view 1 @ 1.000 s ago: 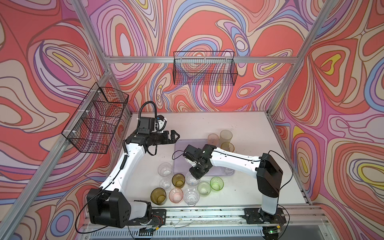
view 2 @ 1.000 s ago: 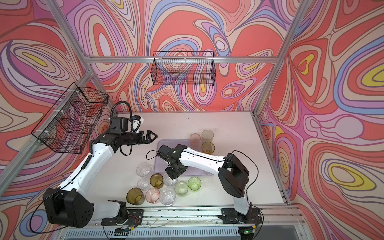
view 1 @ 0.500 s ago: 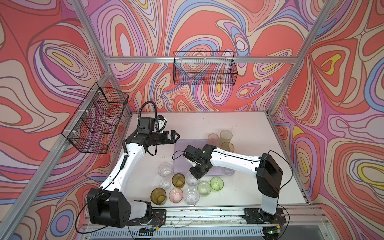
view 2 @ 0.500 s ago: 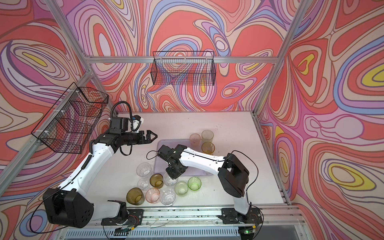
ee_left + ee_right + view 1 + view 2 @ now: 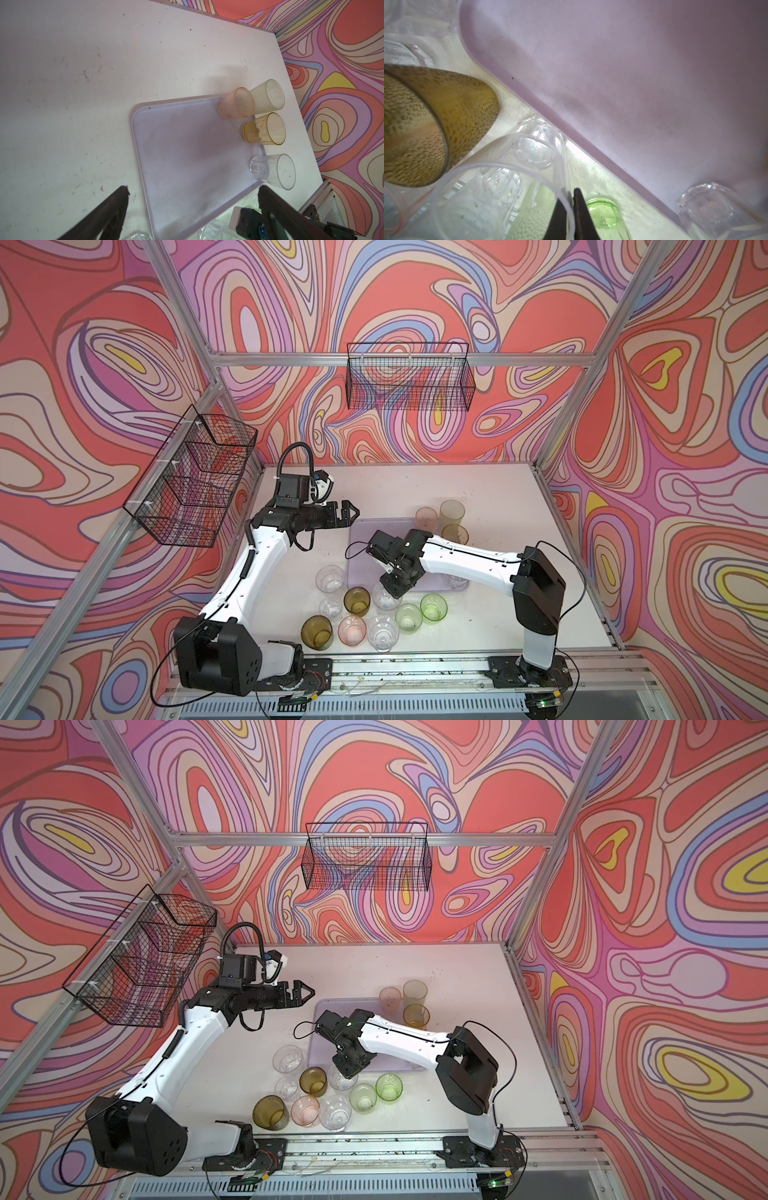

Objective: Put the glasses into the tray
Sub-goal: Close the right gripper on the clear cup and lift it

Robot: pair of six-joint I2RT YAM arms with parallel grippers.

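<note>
The pale lilac tray [image 5: 365, 539] [image 5: 328, 1019] lies mid-table. A pink, a tall pale yellow, an amber [image 5: 455, 534] and a clear glass stand along its right side. Several more glasses cluster on the table in front of it. My right gripper [image 5: 397, 587] [image 5: 571, 192] reaches down at the tray's front edge. It is shut on the rim of a clear glass [image 5: 384, 597] [image 5: 533, 147], one finger inside the wall and one outside. My left gripper [image 5: 351, 512] [image 5: 192, 191] hovers open and empty by the tray's far left corner.
An olive-brown glass [image 5: 356, 600] touches the gripped glass on its left, and a pale green one [image 5: 408, 616] and a bright green one [image 5: 433, 606] stand to its right. Black wire baskets hang on the left wall [image 5: 191, 477] and back wall [image 5: 409, 381].
My right gripper's fingers have closed onto the clear glass's rim. Neither arm has visibly moved, and the left gripper stays open.
</note>
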